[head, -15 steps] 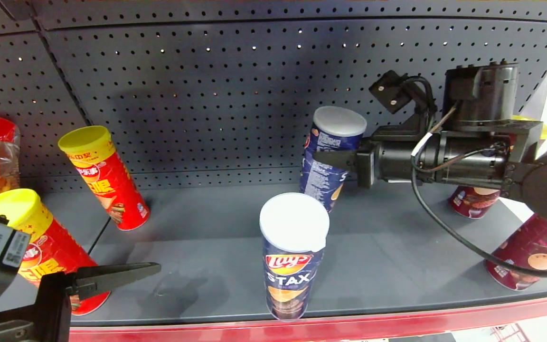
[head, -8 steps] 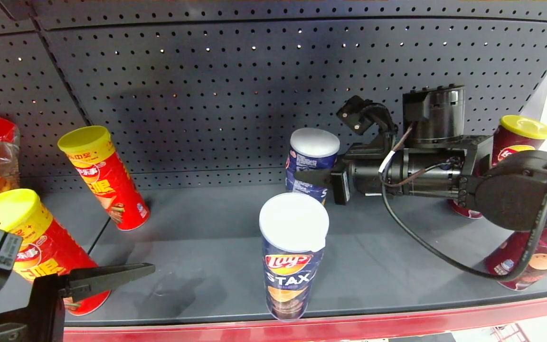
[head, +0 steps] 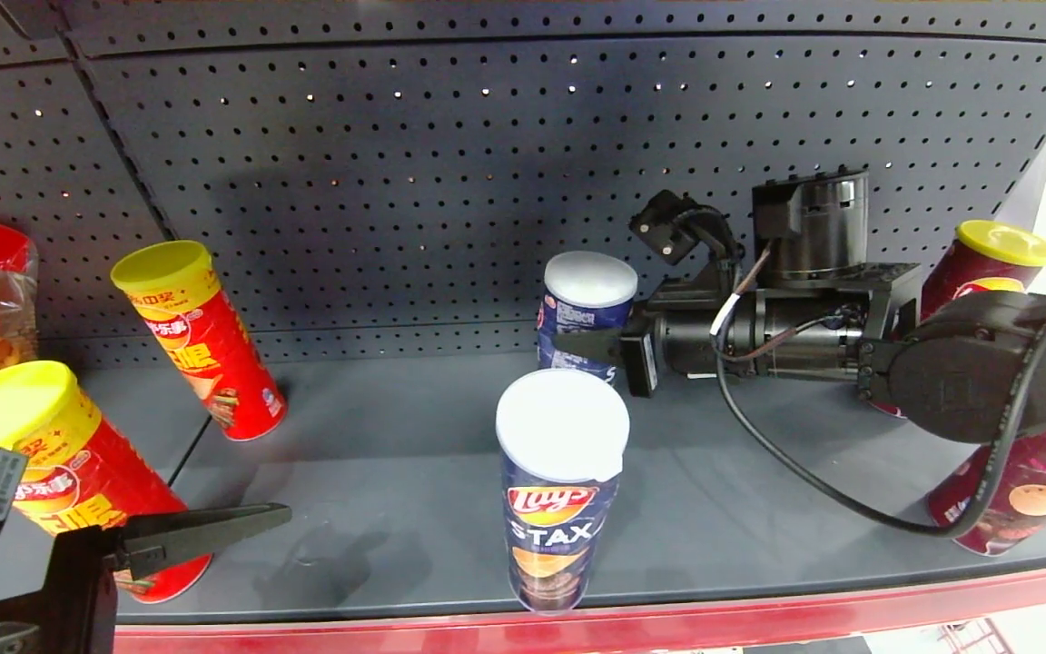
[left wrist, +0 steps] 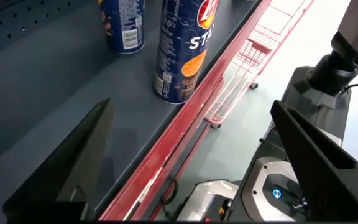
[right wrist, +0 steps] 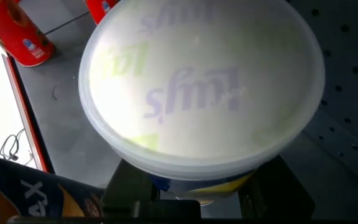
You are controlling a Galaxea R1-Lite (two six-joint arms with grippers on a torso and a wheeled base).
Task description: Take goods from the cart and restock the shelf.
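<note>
Head view shows the grey shelf (head: 396,454) with a front blue can (head: 559,490) upright near its red lip. Just behind that can stands the rear blue can (head: 585,309) — the right gripper (head: 579,341) is clamped on its side, from the front can's right. Left of the front can, low, the left gripper (left wrist: 191,109) hangs, fingers spread wide apart.
</note>
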